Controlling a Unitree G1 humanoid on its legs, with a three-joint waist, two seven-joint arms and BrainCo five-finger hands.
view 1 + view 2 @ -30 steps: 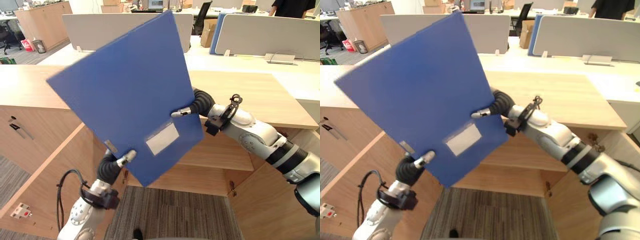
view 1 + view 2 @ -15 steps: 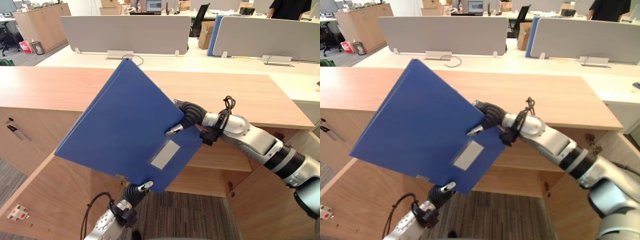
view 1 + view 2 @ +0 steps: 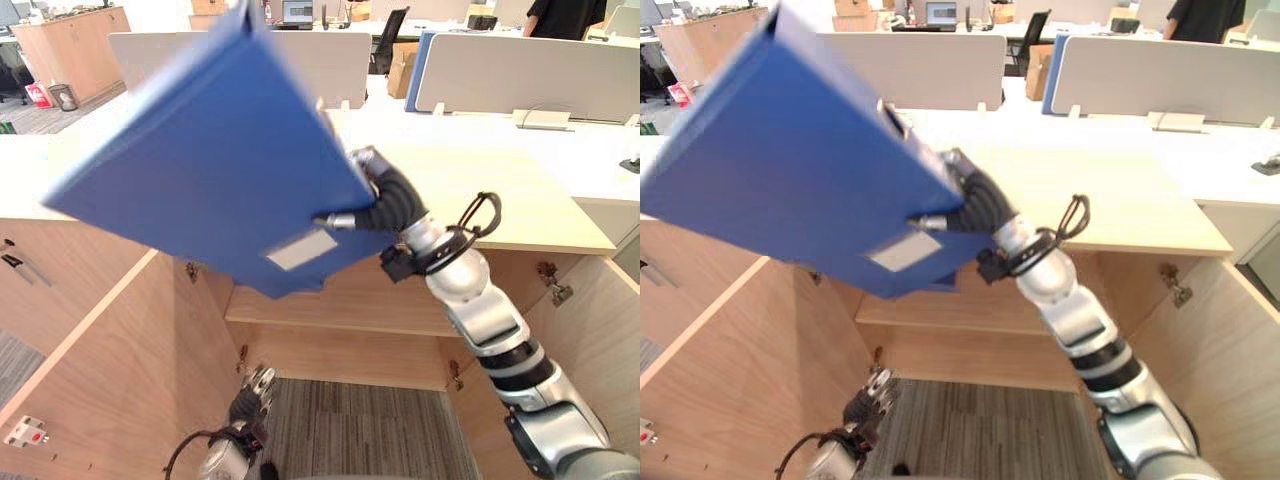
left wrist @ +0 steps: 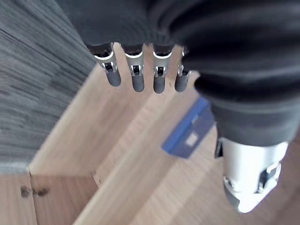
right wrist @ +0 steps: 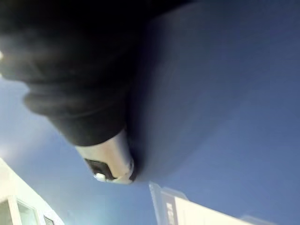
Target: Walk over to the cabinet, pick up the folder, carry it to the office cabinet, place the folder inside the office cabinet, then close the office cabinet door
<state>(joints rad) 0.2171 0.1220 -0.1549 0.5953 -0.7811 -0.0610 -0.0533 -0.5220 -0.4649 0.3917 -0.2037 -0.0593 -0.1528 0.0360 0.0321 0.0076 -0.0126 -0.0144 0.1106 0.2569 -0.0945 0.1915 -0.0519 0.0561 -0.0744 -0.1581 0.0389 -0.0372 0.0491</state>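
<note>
The blue folder (image 3: 200,170) with a pale label is held up high and tilted in front of the open office cabinet. My right hand (image 3: 388,205) is shut on its right edge, thumb (image 5: 105,161) pressed on the cover (image 5: 225,93). My left hand (image 3: 252,390) hangs low over the carpet, apart from the folder, and its fingers (image 4: 136,77) are straight and hold nothing. From the left wrist view another blue folder (image 4: 187,136) shows in the cabinet. Inside the cabinet a wooden shelf (image 3: 330,312) holds this other folder.
The cabinet's left door (image 3: 90,360) and right door (image 3: 600,340) stand swung open towards me. Its wooden top (image 3: 500,200) runs across the view. Behind it are white desks with grey partitions (image 3: 520,70), and a person (image 3: 565,15) stands at the far back right.
My right hand has lifted the folder higher and nearer to the camera. The left hand has come off the folder's lower edge and dropped towards the floor.
</note>
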